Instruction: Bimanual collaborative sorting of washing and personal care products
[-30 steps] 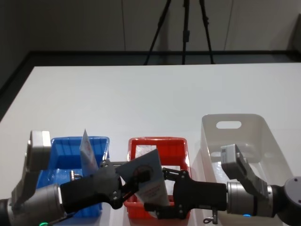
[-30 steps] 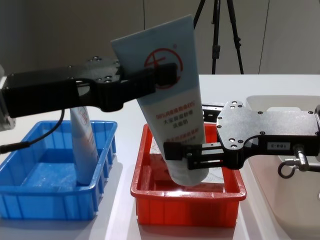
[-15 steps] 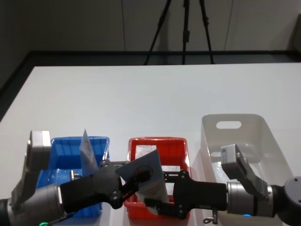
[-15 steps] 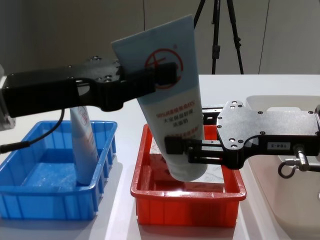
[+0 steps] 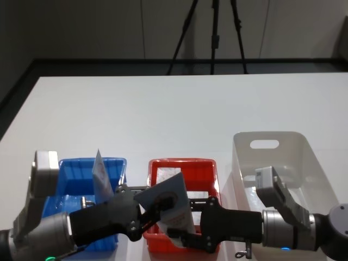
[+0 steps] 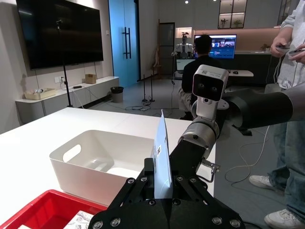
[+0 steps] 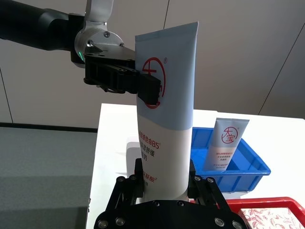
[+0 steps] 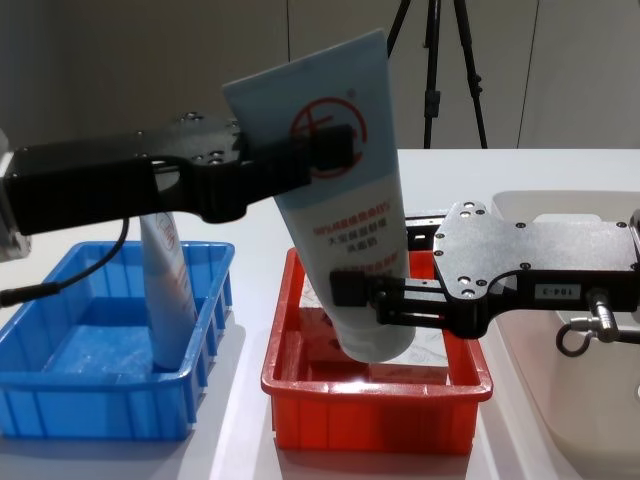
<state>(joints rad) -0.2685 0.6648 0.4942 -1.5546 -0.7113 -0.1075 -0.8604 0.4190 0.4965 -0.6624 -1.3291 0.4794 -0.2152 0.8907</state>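
The tall pale-blue squeeze tube [image 8: 345, 215] hangs tilted, crimped end up, above the red bin [image 8: 370, 405]. The left claw [image 8: 328, 150] pinches it at the red logo, and the right claw [image 8: 368, 296] is clamped on its lower end. Another tube [image 8: 170, 290] stands in the blue bin [image 8: 100, 410] on the worktop [image 5: 163, 109].

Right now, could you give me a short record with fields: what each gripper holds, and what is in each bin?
left gripper: shut on upper part of held tube
right gripper: shut on lower part of the same tube
held tube position: tilted, above red bin
blue bin: second tube, standing, leaning
red bin contents: patterned box
white bin: right of red bin, contents unclear
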